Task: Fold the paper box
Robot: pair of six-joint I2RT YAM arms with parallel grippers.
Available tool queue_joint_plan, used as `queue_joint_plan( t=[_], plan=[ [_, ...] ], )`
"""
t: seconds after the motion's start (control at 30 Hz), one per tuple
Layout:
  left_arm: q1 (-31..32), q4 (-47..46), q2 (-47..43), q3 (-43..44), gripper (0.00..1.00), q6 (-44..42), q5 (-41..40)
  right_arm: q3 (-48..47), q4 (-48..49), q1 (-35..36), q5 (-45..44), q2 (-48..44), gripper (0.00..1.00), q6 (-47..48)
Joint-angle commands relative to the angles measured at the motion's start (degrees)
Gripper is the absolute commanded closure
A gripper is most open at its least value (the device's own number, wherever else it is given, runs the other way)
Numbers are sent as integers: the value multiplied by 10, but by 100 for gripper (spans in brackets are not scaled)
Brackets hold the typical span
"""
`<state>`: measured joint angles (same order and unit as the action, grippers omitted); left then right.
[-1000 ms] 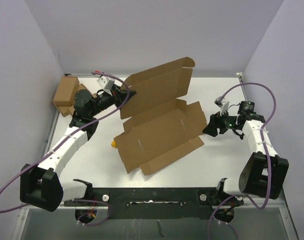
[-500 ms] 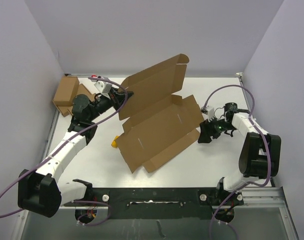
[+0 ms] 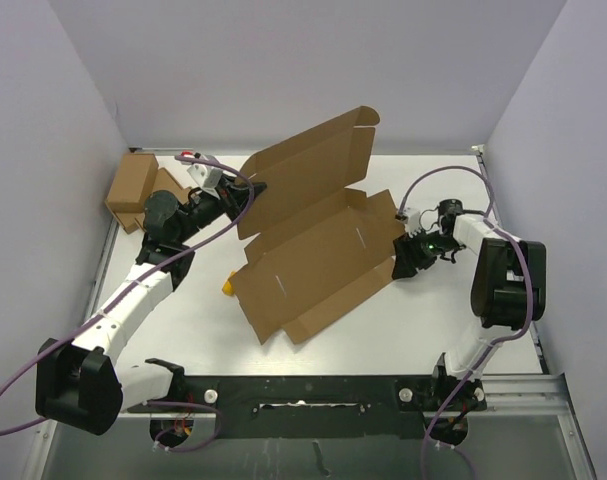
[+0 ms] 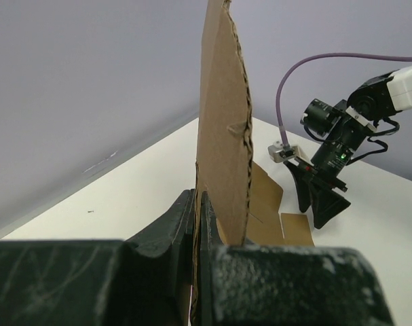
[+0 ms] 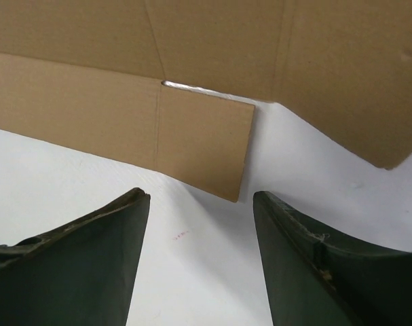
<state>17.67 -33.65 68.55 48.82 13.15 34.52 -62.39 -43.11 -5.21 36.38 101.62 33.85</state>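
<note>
White tabletop (image 3: 403, 335) and pale lilac walls (image 3: 283, 70) enclose the cell; we judge the top smooth enough for cardboard to slide on it. At far left, two small brown boxes (image 3: 131, 190) sit in the corner, apart from the work. Next, the left gripper (image 4: 195, 207) is clamped flat on an edge of the paper box (image 3: 318, 240), holding the rear panel raised while the rest lies open at the table centre. We flag this narrow edge grip: a pull could tear the board, or the panel could slip out and drop. A yellow cylinder (image 3: 227, 288) shows at the sheet's left corner and could wedge beneath it. At right, the right gripper (image 5: 200, 204) stands with jaws parted and empty, near the side flap (image 5: 206, 146) but not touching it. That flap lies flat, so a finger may ride over it and shove the whole sheet leftward against the clamped edge
</note>
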Motion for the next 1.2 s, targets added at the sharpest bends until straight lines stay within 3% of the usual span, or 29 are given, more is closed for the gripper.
queue_joint_plan(
  t=[0.0,0.37,0.53,0.93,1.17],
  plan=[
    [1,-51,-13,3,100,8,-2,-16,8,18,2,-1,37,-2],
    [0,-55,-11,-1,100,9,-3,-24,-2,23,26,7,47,-9],
    [1,-55,-12,-3,100,8,-6,-19,-1,11,83,-25,51,-9],
    [0,-67,-5,-6,100,18,-8,-2,13,29,128,-74,68,-11],
    [1,-67,-3,-7,100,18,-7,-3,-16,68,129,-60,68,18]
  ],
)
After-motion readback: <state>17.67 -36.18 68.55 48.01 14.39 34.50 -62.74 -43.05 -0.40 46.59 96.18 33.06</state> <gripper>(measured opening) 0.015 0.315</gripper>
